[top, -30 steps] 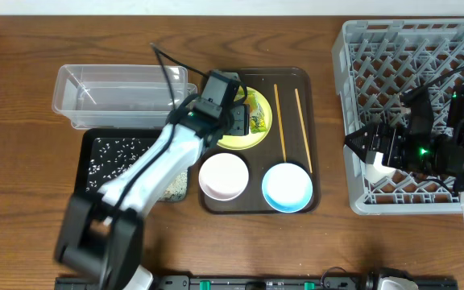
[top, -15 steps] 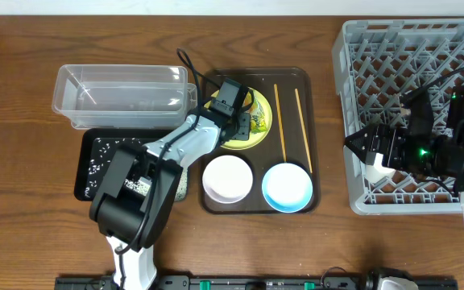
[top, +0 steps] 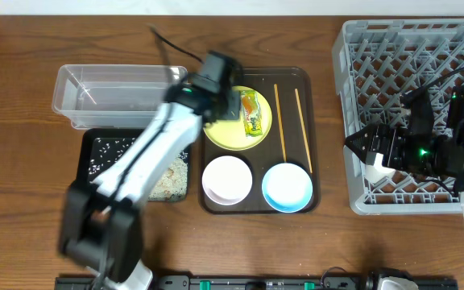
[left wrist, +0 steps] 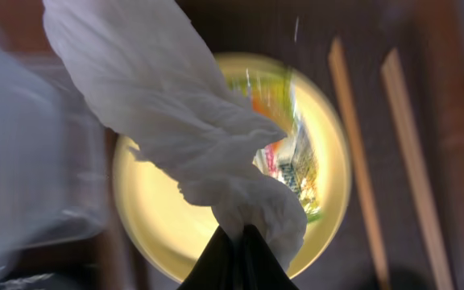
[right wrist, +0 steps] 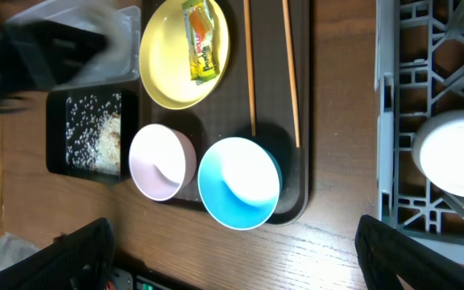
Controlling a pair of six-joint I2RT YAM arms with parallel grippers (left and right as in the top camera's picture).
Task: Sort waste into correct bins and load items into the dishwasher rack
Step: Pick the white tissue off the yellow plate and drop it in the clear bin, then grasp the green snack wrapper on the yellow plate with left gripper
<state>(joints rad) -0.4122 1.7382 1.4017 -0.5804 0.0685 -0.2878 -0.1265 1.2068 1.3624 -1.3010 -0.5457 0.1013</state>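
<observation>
Dark brown serving tray [top: 290,121] sits mid-tabletop, a bit toward the far edge. Tabletop [top: 22,201] is brown wood grain. Black rail [top: 256,283] runs along the near edge.

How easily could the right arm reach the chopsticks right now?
Probably yes. The right gripper is open and empty at the dishwasher rack's edge, the chopsticks lie uncovered on the tray's nearer side, and the left gripper, holding the napkin, is farther off over the plate.

The left arm [top: 147,161] stretches from the table's [top: 22,209] front edge toward its back, left gripper [left wrist: 236,242] pinched tight on the napkin [left wrist: 176,121]. The right arm [top: 457,153] sits at the right edge, right gripper [top: 353,143] spread wide.
</observation>
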